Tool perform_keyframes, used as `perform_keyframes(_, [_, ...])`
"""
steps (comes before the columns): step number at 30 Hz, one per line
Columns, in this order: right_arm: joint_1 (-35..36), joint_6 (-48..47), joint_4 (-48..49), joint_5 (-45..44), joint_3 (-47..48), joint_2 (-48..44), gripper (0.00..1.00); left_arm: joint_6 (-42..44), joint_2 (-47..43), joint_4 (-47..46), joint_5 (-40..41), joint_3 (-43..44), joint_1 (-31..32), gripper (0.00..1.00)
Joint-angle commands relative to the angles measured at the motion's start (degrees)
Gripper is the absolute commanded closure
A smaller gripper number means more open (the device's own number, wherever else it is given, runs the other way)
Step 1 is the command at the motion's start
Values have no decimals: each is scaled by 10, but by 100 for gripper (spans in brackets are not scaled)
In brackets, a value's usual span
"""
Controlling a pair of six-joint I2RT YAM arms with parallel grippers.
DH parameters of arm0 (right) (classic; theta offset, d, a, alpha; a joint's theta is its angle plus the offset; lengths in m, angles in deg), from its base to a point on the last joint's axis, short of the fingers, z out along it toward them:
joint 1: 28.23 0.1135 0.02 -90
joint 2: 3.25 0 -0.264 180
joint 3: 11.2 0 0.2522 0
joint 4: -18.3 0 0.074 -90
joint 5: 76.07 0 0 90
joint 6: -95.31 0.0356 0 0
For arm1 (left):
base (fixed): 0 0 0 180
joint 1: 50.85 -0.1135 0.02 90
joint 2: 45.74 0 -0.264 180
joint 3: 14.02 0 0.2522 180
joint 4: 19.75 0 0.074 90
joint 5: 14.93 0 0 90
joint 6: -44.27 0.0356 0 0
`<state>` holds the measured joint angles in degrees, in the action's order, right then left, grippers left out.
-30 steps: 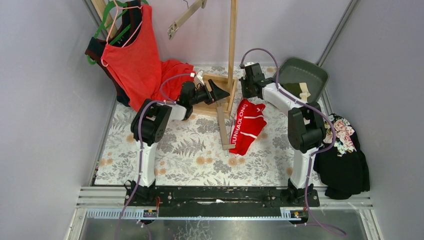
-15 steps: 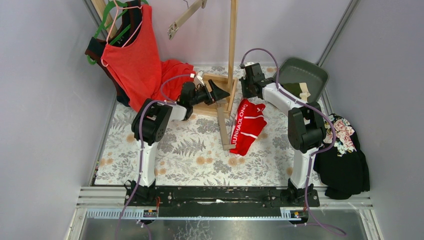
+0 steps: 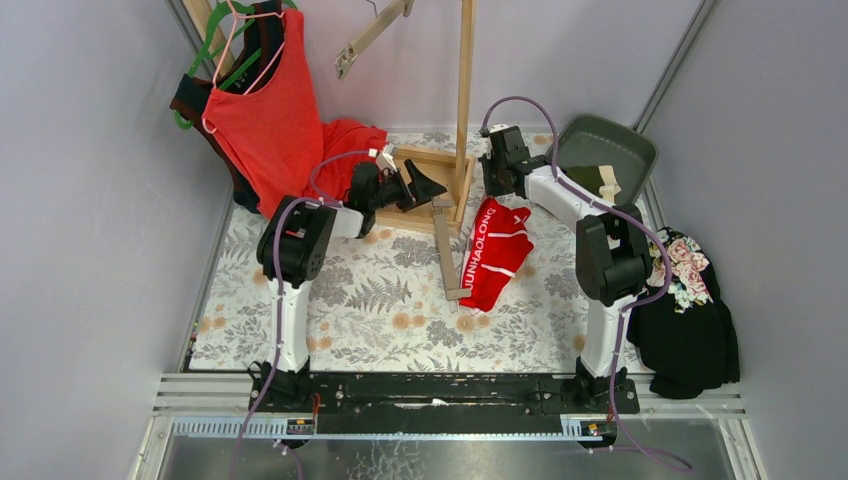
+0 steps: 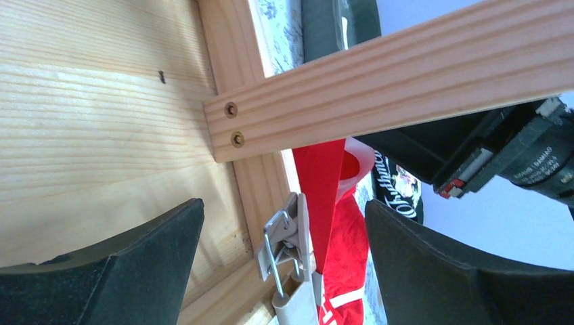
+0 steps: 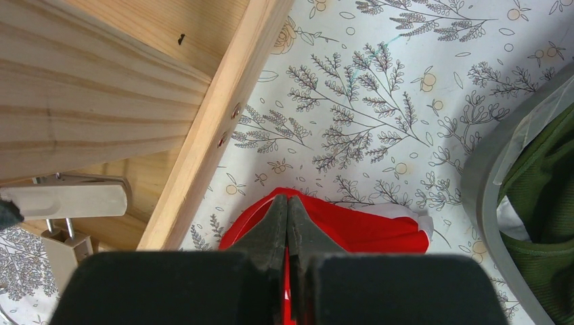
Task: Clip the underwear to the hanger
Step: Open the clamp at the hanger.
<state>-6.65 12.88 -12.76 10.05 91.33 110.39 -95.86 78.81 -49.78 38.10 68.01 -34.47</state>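
**Red briefs gripped, nothing clipped yet**

They lie on the counter just right of the wooden hanger. Their far edge is pinched in the right end effector, whose fingers are pressed together on the cloth. The left end effector hovers with jaws apart, a hanger clip between them. Olive briefs sit in the grey bin, far right. Both pairs seemingly await clipping.

Wooden stand base plus upright post block far middle of table. Left gripper hangs over base, jaws wide apart, hanger clip straight ahead between them. Hanger bar lies just beside red briefs. Grey bin walls off far right. Near-left table bare, free passage
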Motion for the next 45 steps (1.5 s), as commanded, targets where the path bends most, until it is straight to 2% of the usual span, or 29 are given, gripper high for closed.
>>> perform_keyframes(1, [-5, 3, 8, -4, 14, -1, 100, -6, 8, -64, -55, -11, -1, 14])
perform_keyframes(11, [-7, 2, 8, -1, 13, -1, 100, -15, 18, -113, -92, -36, -5, 25])
perform_keyframes(19, [-8, 2, 9, -1, 11, -2, 100, -44, 35, -170, -104, -53, -6, 38])
perform_keyframes(22, [-9, 2, 10, 0, 10, -3, 100, -44, 41, -168, -106, -49, -6, 47])
perform_keyframes(23, [-9, 2, 9, -1, 10, -3, 100, -44, 43, -169, -107, -47, -6, 52])
perform_keyframes(24, [-9, 1, 9, -1, 10, -2, 100, -45, 45, -168, -108, -45, -6, 63])
perform_keyframes(26, [-9, 2, 9, 0, 10, -1, 100, -46, 50, -164, -109, -39, -7, 93])
perform_keyframes(27, [-8, 1, 9, 0, 10, -1, 100, -45, 51, -160, -108, -35, -6, 99])
perform_keyframes(37, [-9, 2, 9, 1, 10, -3, 100, -57, 49, -160, -104, -13, -8, 100])
perform_keyframes(45, [-8, -8, -8, 10, 16, -40, 100, -69, 7, -189, -122, -29, -12, 100])
